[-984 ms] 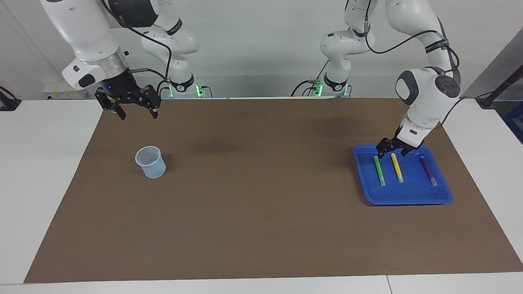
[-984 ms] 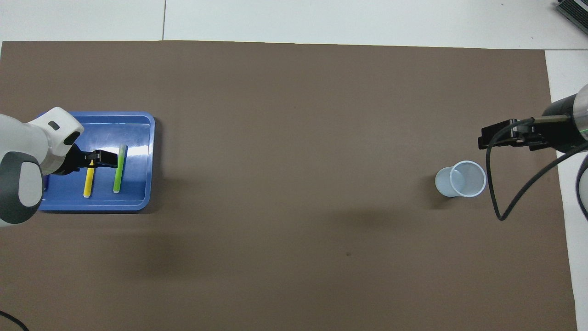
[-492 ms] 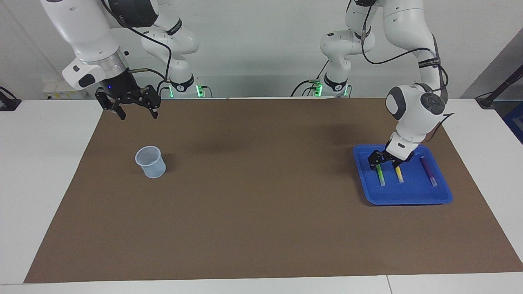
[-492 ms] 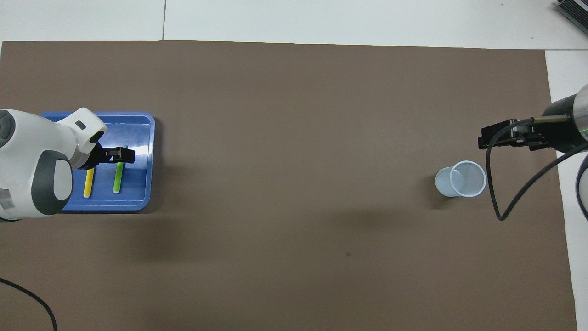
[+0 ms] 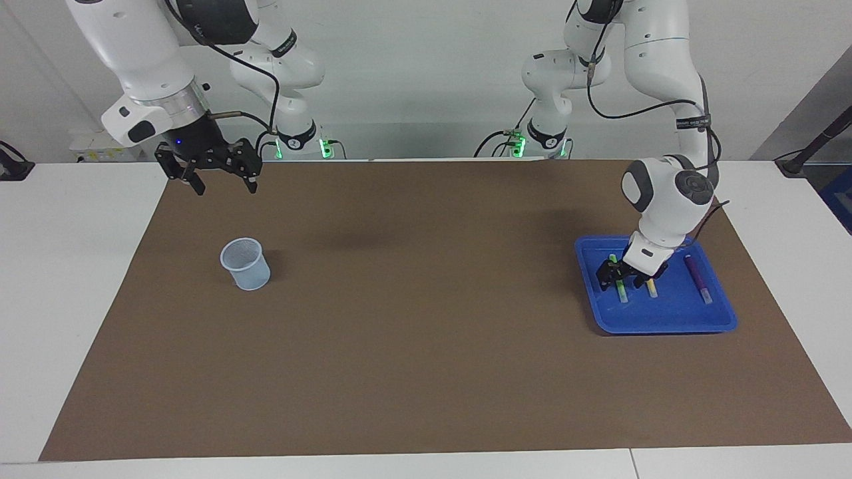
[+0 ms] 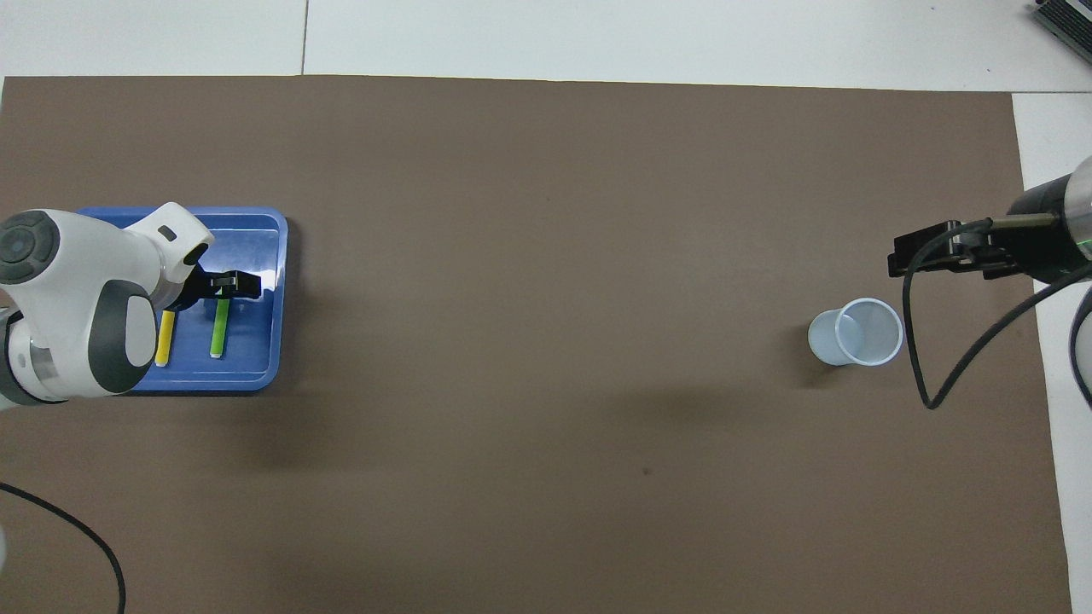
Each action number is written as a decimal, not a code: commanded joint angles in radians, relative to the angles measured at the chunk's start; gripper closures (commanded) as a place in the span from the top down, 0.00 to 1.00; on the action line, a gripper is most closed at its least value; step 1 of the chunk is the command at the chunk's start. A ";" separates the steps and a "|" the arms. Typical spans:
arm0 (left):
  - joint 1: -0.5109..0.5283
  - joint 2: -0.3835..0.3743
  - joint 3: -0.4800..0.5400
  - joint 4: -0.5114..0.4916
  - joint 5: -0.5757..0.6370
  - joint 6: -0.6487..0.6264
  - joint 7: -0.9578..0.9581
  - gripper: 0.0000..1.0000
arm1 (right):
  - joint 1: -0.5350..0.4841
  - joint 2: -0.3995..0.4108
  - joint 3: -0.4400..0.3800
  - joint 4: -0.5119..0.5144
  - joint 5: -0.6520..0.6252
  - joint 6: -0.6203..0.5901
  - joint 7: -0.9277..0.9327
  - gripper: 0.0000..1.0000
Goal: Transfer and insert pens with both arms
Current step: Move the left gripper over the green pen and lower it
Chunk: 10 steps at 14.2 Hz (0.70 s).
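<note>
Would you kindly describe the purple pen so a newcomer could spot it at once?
Find the blue tray at the left arm's end of the table. Three pens lie in it side by side; the purple pen lies apart from the green and yellow ones.

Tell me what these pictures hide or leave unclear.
- Purple pen: hidden in the overhead view by the left arm.
- Left gripper over the green pen: neither view shows whether it touches.
- Yellow pen: its farther end is covered by that gripper.

Only a cup (image 5: 245, 264) stands on the bare mat (image 5: 426, 332).
</note>
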 commanded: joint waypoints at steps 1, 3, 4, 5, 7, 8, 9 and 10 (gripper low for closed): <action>-0.008 0.013 0.009 0.004 -0.014 0.023 0.014 0.84 | -0.009 -0.014 0.003 -0.009 0.017 -0.007 -0.011 1.00; -0.010 0.012 0.010 0.004 -0.014 0.015 0.015 0.77 | -0.007 -0.014 0.003 -0.009 0.017 -0.007 -0.011 1.00; -0.010 0.012 0.010 0.004 -0.014 0.011 0.015 0.74 | -0.007 -0.014 0.003 -0.009 0.017 -0.007 -0.011 1.00; -0.010 0.012 0.010 0.002 -0.014 0.005 0.017 0.69 | -0.009 -0.014 0.003 -0.009 0.017 -0.007 -0.011 1.00; -0.008 0.009 0.012 0.002 -0.014 -0.017 0.026 0.52 | -0.009 -0.014 0.003 -0.009 0.017 -0.007 -0.011 1.00; -0.007 0.009 0.012 0.002 -0.014 -0.019 0.031 0.44 | -0.007 -0.014 0.003 -0.009 0.017 -0.007 -0.011 1.00; -0.003 0.009 0.012 0.002 -0.014 -0.026 0.031 0.34 | -0.009 -0.014 0.003 -0.009 0.017 -0.007 -0.011 1.00; -0.002 0.007 0.012 0.004 -0.014 -0.034 0.032 0.20 | -0.009 -0.014 0.003 -0.009 0.017 -0.007 -0.011 1.00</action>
